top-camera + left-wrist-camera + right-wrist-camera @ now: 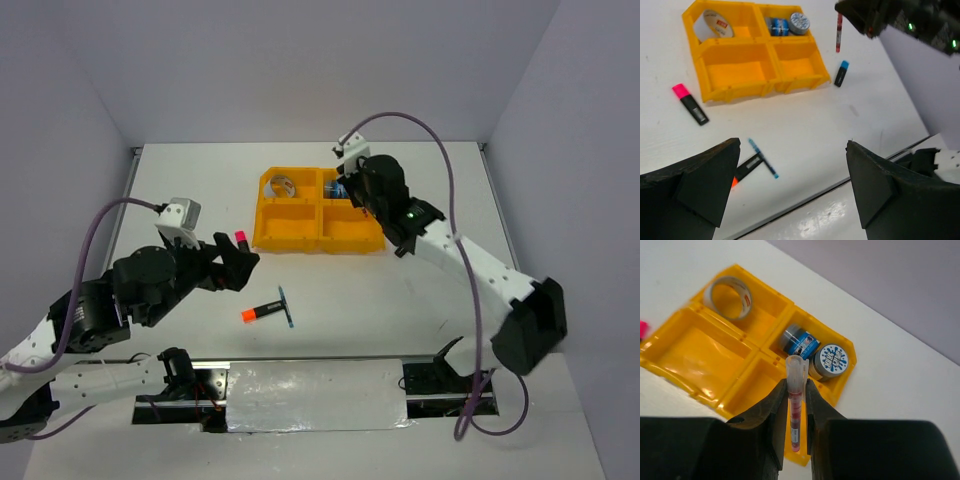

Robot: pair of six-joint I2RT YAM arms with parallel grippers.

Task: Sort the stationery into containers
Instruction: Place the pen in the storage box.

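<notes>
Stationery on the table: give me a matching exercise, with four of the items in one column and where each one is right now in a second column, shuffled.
Items
1. red pen
2. silvery ring
3. pink-capped marker
4. small jars

Places
A. lying on the table beside the tray
B. in the tray's far right compartment, seen from the arms
C. pinched in the right gripper
D. in the tray's far left compartment, seen from the arms

Pairs: 1-C, 2-D, 3-A, 4-B
</notes>
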